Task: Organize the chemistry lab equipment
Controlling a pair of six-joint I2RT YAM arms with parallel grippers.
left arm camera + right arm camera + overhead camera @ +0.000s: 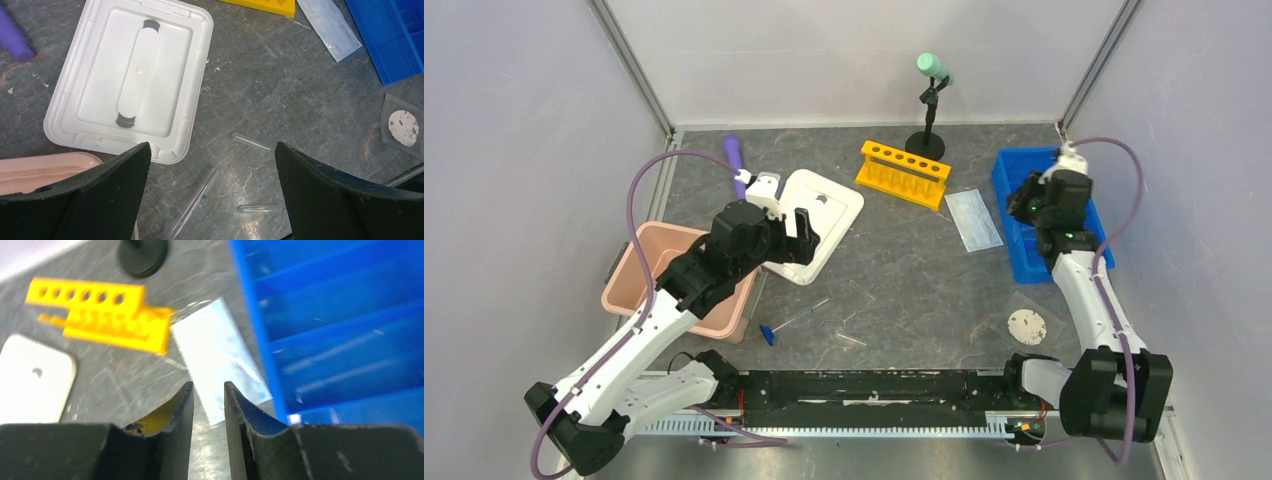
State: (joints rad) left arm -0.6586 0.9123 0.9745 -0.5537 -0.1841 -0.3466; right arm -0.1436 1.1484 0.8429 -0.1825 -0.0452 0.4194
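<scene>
The left gripper (pixel 802 236) hovers over the left half of the tabletop (pixel 904 270), its jaws spread wide apart with nothing between them. It sits above the near end of a white lid (pixel 834 205) that lies flat beside a pink tub (pixel 634 275) by the left edge. The right gripper (pixel 1036 205) hangs over the left wall of the blue bin (pixel 1024 258) along the right edge. Its jaws are drawn close, with only a narrow slit between them, and they hold nothing. The pale blue face mask (pixel 973 219) lies flat just left of that bin, and the right wrist view shows it under the slit. Toward the near edge, left of centre, the blue-capped tube (pixel 796 318) rests on a slant with its cap pointing at the near-left corner. Short clear tubes lie loose near it, one (pixel 250 141) to its right and another (pixel 257 208) nearer the near edge. The flat clear sheet with its round white patch (pixel 1026 326) sits near the near-right corner, close to the right arm. A yellow rack (pixel 904 172) stands toward the far edge with a black stand with a mint-green top (pixel 927 110) behind it. A purple cylinder (pixel 735 160) lies at the far-left corner beside the lid. In the blurred right wrist view, pale streaks show in the bin's compartments, but I cannot tell what they are.
</scene>
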